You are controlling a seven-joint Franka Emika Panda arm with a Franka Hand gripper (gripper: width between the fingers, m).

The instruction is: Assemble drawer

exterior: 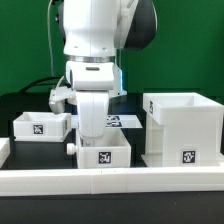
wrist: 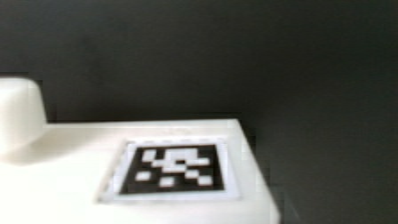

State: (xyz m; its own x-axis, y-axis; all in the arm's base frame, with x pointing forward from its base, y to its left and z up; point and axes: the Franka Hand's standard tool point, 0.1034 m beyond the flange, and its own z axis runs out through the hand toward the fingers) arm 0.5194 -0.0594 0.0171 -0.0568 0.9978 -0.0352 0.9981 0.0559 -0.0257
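Observation:
The drawer's tall boxy housing [exterior: 181, 130] stands at the exterior view's right, with a tag low on its front. One shallow tray [exterior: 40, 125] lies at the left. The second tray [exterior: 104, 151] lies in the middle, with a knob [exterior: 72, 147] on its left side. My gripper [exterior: 89, 128] hangs straight down and holds this middle tray by its left wall. Its fingers are hidden behind the hand and tray. The wrist view shows a white tray face with a tag [wrist: 173, 168] and a knob [wrist: 16, 117], but no fingers.
A long low white rail [exterior: 110, 181] runs along the table's front. The marker board [exterior: 127, 121] lies behind the middle tray. Dark table [wrist: 320, 60] surrounds the parts, and a green wall stands at the back.

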